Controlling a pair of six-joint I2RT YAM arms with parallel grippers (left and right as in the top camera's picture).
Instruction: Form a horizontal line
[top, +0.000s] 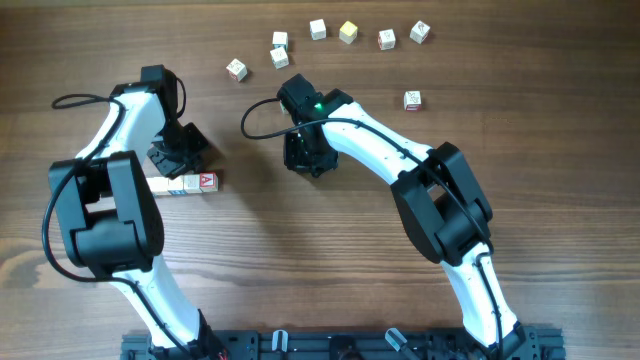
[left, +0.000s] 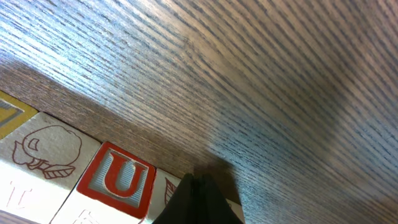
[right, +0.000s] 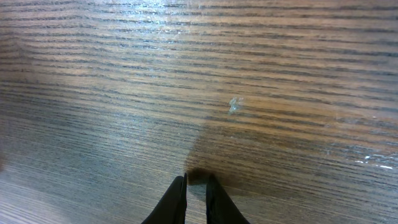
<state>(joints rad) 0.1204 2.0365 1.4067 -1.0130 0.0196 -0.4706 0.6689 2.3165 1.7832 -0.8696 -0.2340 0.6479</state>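
The left gripper (left: 196, 198) hangs low over the wooden table (top: 300, 250), its fingers pressed together into one dark wedge that holds nothing. Its tip sits right at the edge of the horizontal line (top: 186, 184) and overlaps one cube in the left wrist view, though whether it actually touches cannot be told. Just beside the tip in that view lies the "U" cube (left: 118, 180), its letter red inside a red frame. Next to that is a drawing cube (left: 46, 149) with a red outline sketch, and the two lie edge to edge. From overhead the line runs left to right just below the left gripper, partly hidden by the arm, and ends on its right with the "A" cube (top: 207, 182). Well to the right, near the table's middle, the right gripper (right: 196, 194) points down at bare wood, its fingertips drawn almost together with only a thin slit between them, gripping nothing. Farther off, a lone cube (top: 412, 99) lies to the right of that gripper. Along the far edge, seven loose cubes (top: 280, 40) spread in a ragged arc, among them a yellow-green-faced cube (top: 348, 32).
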